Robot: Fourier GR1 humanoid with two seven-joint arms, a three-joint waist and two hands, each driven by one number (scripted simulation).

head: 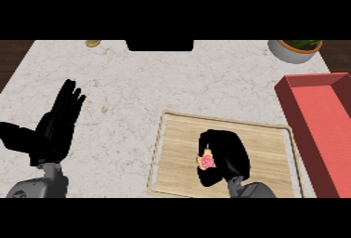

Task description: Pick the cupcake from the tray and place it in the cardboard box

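Observation:
A wooden tray (260,135) lies on the counter, right of centre. My right hand (226,153) is over the tray with its fingers curled round a pink cupcake (207,161), of which only a small pink patch shows. At the right edge stands a red, open box (322,125), apart from the hand. My left hand (58,123) rests open at the left, fingers pointing up, over the bare counter.
A white pot with a green plant (296,49) stands at the far right corner. A dark object (160,45) sits at the far edge in the middle, and a small brown item (93,43) lies far left. Dark wood borders the marble counter.

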